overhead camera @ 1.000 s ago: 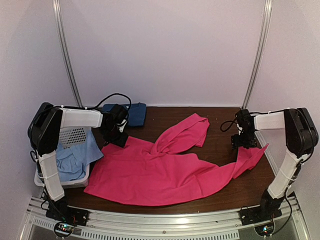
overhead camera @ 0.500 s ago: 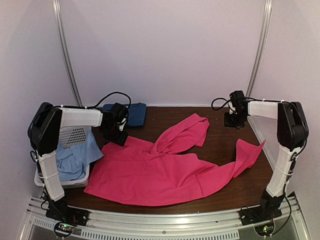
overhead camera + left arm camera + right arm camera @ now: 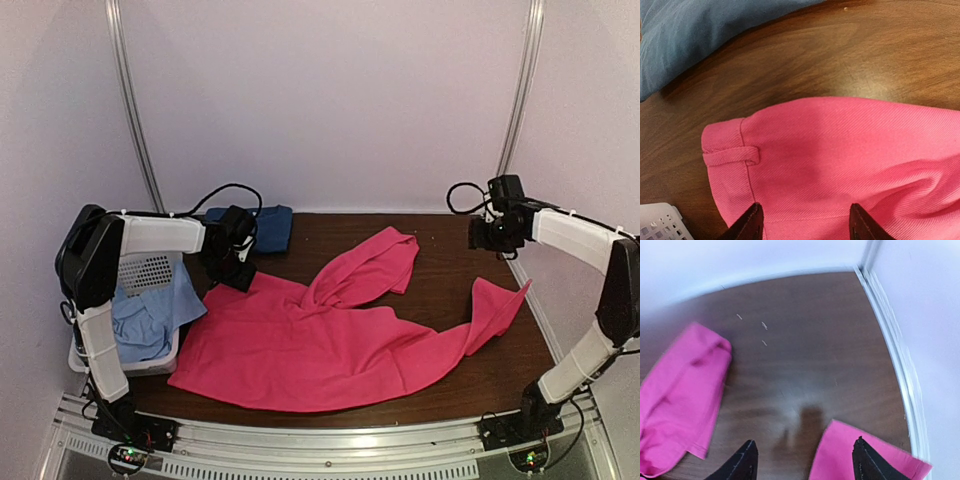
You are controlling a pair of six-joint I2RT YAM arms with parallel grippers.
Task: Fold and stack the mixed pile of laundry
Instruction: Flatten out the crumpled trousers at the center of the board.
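Dark wooden table (image 3: 440, 270), pale walls on three sides.

Pink shirt (image 3: 320, 350): spread loosely across centre of table, wrinkled. One sleeve folded up toward back, other sleeve trailing to right edge.

Dark blue T-shirt (image 3: 270, 228): folded at back left of table, close to wall.

Light-blue cloth (image 3: 150, 315): draped in and over white basket (image 3: 145, 270) at left edge, beside left arm.

Left gripper (image 3: 805, 206): low over back-left corner of pink shirt, near hemmed edge with small loop. Fingers partly spread, tips down at cloth, fabric flat between them, not pinched. Contact with cloth: cannot tell.

Right gripper (image 3: 803, 441): raised above back-right area of table, clear of all cloth. Fingers spread, nothing between them, nothing held. End of right sleeve flat on table below, slightly to right.
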